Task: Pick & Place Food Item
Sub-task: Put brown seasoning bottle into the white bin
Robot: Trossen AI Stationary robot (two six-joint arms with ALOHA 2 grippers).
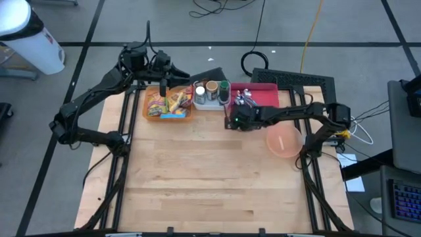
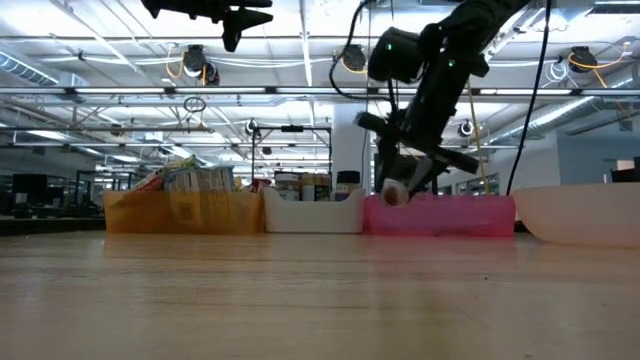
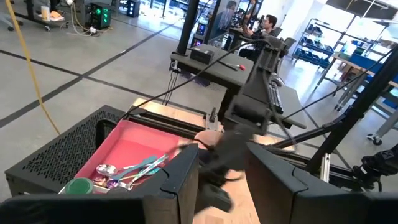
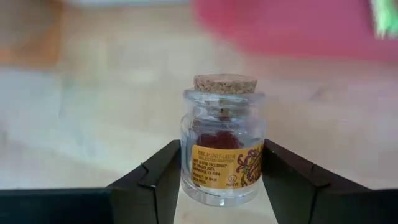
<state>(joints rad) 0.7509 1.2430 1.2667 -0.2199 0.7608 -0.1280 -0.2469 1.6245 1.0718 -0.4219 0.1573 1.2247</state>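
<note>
A small glass jar (image 4: 221, 155) with a cork stopper and a yellow label sits between the fingers of my right gripper (image 4: 221, 186). The high view shows that gripper (image 1: 231, 123) at the left end of the red tray (image 1: 266, 99), with the jar hidden under it. In the low view the jar (image 2: 395, 192) hangs above the table in front of the tray. My left gripper (image 1: 163, 84) is open and empty, high over the orange bin (image 1: 168, 108) of snack packets. My right gripper pinches the jar's glass body (image 4: 186, 163) between its two fingers, one on each side at label height. The cork (image 4: 224, 83) stands free beyond the fingers. The arm slants down from the table's right. The jar is lifted clear of the table.
A white bin (image 1: 210, 97) with jars stands between the orange bin and the red tray, which holds spoons (image 1: 245, 99). A pink bowl (image 1: 284, 141) sits on the table's right part. The near half of the wooden table (image 1: 197, 184) is bare. A person sits beyond the table (image 3: 268, 25).
</note>
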